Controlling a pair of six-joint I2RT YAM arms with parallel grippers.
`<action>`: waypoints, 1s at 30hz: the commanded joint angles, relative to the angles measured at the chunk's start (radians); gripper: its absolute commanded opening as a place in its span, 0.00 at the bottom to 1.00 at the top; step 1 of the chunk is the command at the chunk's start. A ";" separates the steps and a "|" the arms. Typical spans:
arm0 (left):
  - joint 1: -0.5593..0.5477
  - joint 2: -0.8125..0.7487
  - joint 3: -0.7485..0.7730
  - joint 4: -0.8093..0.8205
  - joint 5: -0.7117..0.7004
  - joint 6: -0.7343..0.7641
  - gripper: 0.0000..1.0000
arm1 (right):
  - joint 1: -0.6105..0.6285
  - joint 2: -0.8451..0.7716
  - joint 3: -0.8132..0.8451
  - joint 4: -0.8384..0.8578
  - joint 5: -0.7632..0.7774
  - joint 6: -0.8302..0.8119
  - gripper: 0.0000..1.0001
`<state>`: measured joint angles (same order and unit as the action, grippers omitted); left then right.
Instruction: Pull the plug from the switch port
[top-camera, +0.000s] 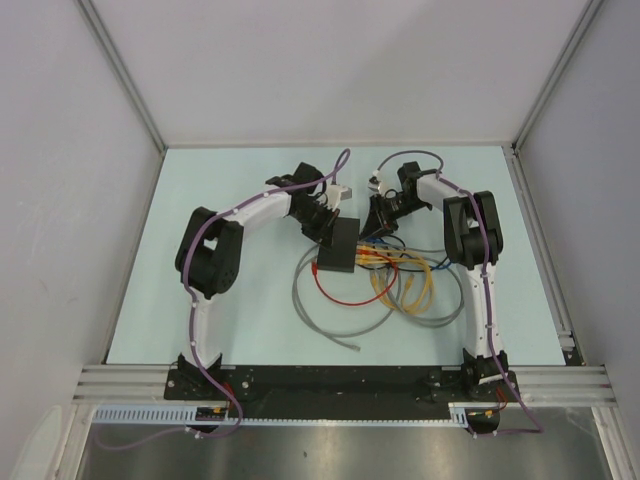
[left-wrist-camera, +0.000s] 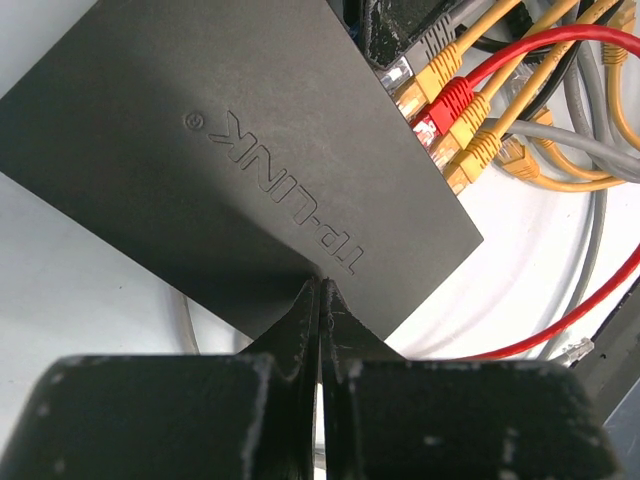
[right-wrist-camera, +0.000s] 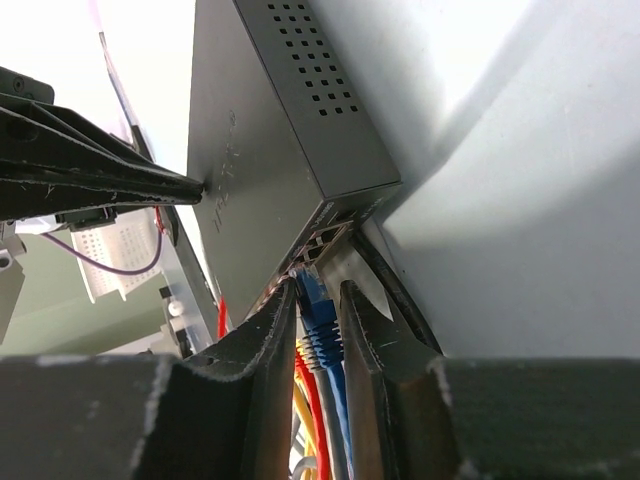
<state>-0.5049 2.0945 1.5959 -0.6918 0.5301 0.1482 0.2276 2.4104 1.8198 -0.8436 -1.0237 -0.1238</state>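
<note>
The switch (top-camera: 338, 252) is a flat matte-black box lying mid-table; it also shows in the left wrist view (left-wrist-camera: 230, 160) and the right wrist view (right-wrist-camera: 270, 130). My left gripper (top-camera: 325, 225) is shut, and its tips (left-wrist-camera: 322, 282) rest on the switch's top face. A blue plug (right-wrist-camera: 318, 305) sits in a port at the end of the socket row. My right gripper (right-wrist-camera: 318, 290) is closed narrowly around it, one finger on each side. Yellow plugs (left-wrist-camera: 440, 75), a red plug (left-wrist-camera: 452, 100) and a grey plug fill other ports.
Loops of red cable (top-camera: 340, 295), grey cable (top-camera: 330, 325) and yellow cable (top-camera: 400, 290) lie on the table in front of and to the right of the switch. White enclosure walls stand at the back and on both sides.
</note>
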 joint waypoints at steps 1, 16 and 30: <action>-0.020 0.018 -0.040 -0.008 -0.074 0.019 0.00 | 0.006 -0.008 -0.004 0.055 0.169 -0.030 0.22; -0.037 0.009 -0.054 -0.003 -0.065 0.016 0.00 | -0.020 0.012 -0.005 0.037 0.197 -0.089 0.20; -0.041 0.007 -0.060 -0.005 -0.070 0.017 0.00 | -0.050 0.041 -0.010 0.017 -0.018 -0.094 0.21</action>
<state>-0.5304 2.0857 1.5799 -0.6601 0.5270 0.1482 0.1959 2.4321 1.8103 -0.8429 -1.1408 -0.1814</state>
